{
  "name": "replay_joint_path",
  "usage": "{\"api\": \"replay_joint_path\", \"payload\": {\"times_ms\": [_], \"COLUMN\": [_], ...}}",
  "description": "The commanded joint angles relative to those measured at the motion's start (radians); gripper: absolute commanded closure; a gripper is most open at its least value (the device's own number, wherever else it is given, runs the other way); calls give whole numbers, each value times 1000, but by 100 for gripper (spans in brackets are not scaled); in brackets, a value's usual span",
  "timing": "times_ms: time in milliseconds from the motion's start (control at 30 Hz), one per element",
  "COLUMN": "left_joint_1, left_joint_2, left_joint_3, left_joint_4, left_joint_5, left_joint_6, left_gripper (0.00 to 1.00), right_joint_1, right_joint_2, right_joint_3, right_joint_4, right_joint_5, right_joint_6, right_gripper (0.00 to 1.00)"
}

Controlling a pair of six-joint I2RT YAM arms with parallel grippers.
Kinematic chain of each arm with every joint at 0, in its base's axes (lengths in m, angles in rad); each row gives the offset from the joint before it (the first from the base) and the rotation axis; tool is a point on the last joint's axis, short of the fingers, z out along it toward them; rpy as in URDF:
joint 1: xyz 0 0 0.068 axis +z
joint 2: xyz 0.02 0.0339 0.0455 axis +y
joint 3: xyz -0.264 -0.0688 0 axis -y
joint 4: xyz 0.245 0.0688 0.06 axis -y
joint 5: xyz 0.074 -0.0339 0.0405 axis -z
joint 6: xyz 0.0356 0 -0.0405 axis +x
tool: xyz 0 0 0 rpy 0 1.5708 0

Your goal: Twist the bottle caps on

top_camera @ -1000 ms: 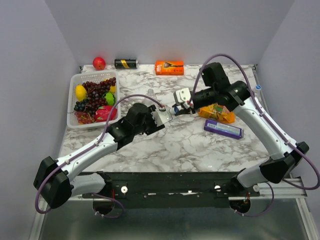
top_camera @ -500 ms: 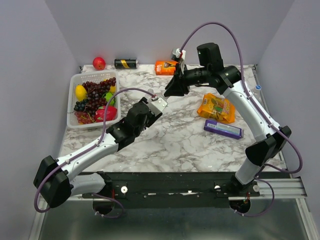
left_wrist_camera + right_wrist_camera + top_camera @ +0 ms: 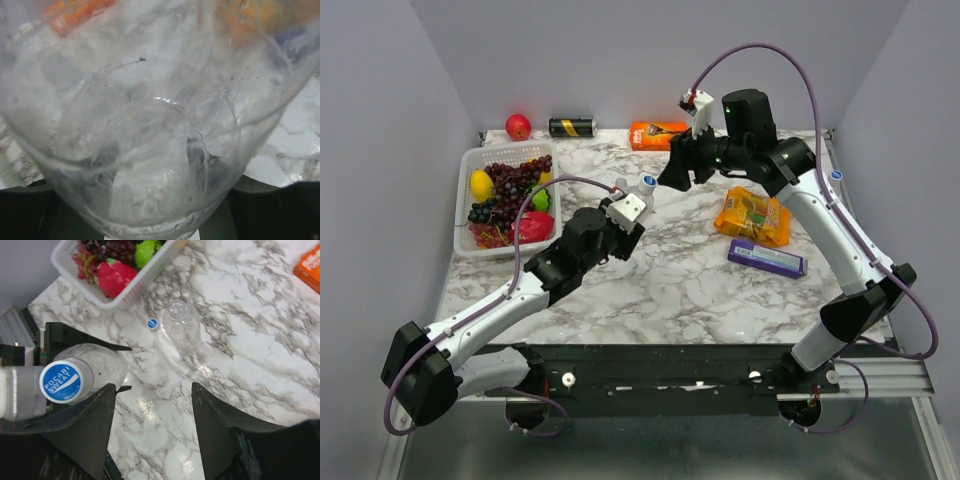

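Right hand (image 3: pixel 152 400) has lifted away, parted, empty; left hand (image 3: pixel 632 206) clamps bottle (image 3: pixel 150 125).

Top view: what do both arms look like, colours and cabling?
The left arm and right arm match: slim white links joined by chunky black joints. A purple cable runs loosely along each, looping clear of the links. The right claw has two broad black fingers that taper towards the tips.

Bright, even, overhead-lit; soft shadows. Glare on counter (image 3: pixel 260 305) beneath right hand (image 3: pixel 153 387). Left wrist view blurred, warped through bottle (image 3: pixel 150 125).
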Motion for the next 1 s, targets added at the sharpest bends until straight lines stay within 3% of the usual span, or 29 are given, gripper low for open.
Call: {"api": "replay_joint_path", "payload": {"times_ms": [0, 267, 367, 400, 500, 700, 967], "left_joint_1": [25, 33, 33, 33, 32, 27, 27], "left_joint_2": [1, 54, 80, 91, 123, 156, 165], "left_joint_3": [-36, -89, -106, -106, -94, -56, -48], "left_joint_4": [66, 206, 286, 318, 361, 372, 384], "left_joint_5": [245, 388, 455, 471, 555, 617, 656], "left_joint_6": [-118, -206, -225, -230, -241, -230, -220], "left_gripper": [100, 100, 100, 100, 100, 100, 100], "right_joint_1": [0, 0, 0, 0, 1, 1, 1], "right_joint_2": [-92, -236, -270, -292, -319, -275, -247], "right_joint_3": [-99, -283, -334, -361, -415, -428, -455], "right_joint_4": [2, 7, 47, 89, 239, 355, 445], "right_joint_5": [136, 173, 64, -38, -209, -243, -240], "right_joint_6": [41, 8, -74, -84, -35, 24, 42], "right_gripper": [30, 30, 30, 30, 27, 20, 30]}}
